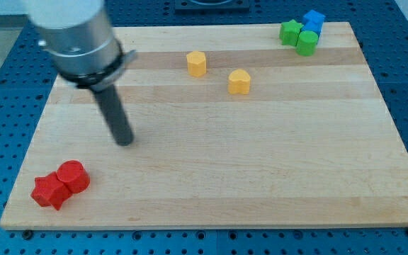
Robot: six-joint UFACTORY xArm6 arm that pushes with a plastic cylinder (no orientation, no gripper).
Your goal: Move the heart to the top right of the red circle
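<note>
A yellow heart [239, 81] lies at the upper middle of the wooden board [261, 177]. A red circle [73, 176] sits near the view's bottom left corner, touching a red star [49, 191] on its lower left. My tip [125, 141] rests on the board up and to the right of the red circle, well apart from it. The tip is far to the left of and below the heart and touches no block.
A yellow hexagon [197, 63] lies up and to the left of the heart. At the view's top right corner a green star [290, 32], a green circle [307, 42] and a blue cube [314, 19] are clustered together.
</note>
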